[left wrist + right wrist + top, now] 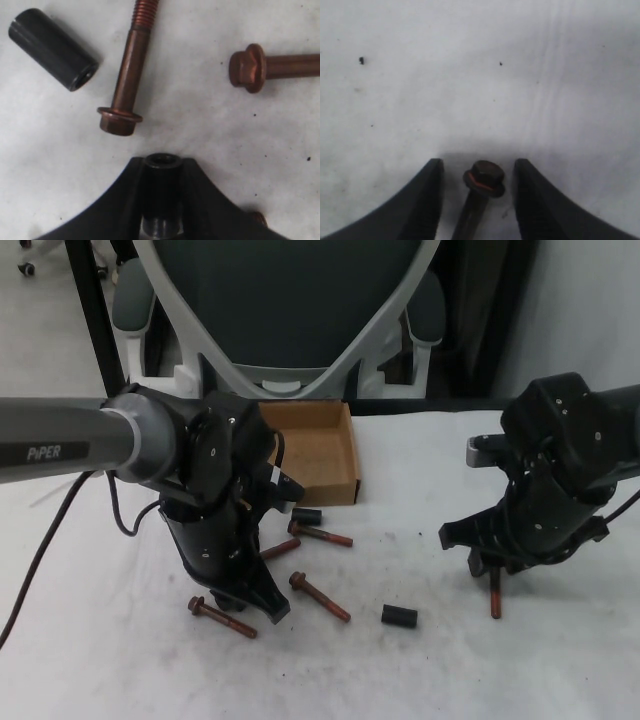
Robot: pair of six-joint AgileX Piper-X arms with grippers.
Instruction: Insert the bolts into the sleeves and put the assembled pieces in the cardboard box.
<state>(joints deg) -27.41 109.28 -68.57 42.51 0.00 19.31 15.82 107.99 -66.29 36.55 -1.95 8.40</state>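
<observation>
**Gripping a sleeve on the left, straddling a bolt on the right**

From behind the arms, the left gripper [162, 167] is clenched on a black held sleeve [162, 200]. The sleeve sits snug between the two fingers with its open bore facing out past the fingertips. That gripper hangs low over the white bench [120, 680], left of centre, in the middle of a scatter of copper-coloured bolts.

The near-left bolt [222, 618] lies just to the gripper's left. The near-right bolt [320, 597] lies just to its right. Farther off toward the box are the short-showing bolt [281, 548], partly hidden by the arm, and the far bolt [321, 534].

A far sleeve [306, 516] lies loose just on the near side of the cardboard box [322, 490], close beside the far bolt. The box stands open at the far side of the bench. A near sleeve [399, 617] lies by itself toward the middle, apart from the bolts.

Over on the right, the right gripper [478, 166] is released. Its fingers [427, 200] stand on either side of the head of the right bolt [483, 181], with a gap on each side and neither touching it. This bolt lies on the bench well apart from all the rest.

An office chair [290, 310] stands beyond the far edge.
</observation>
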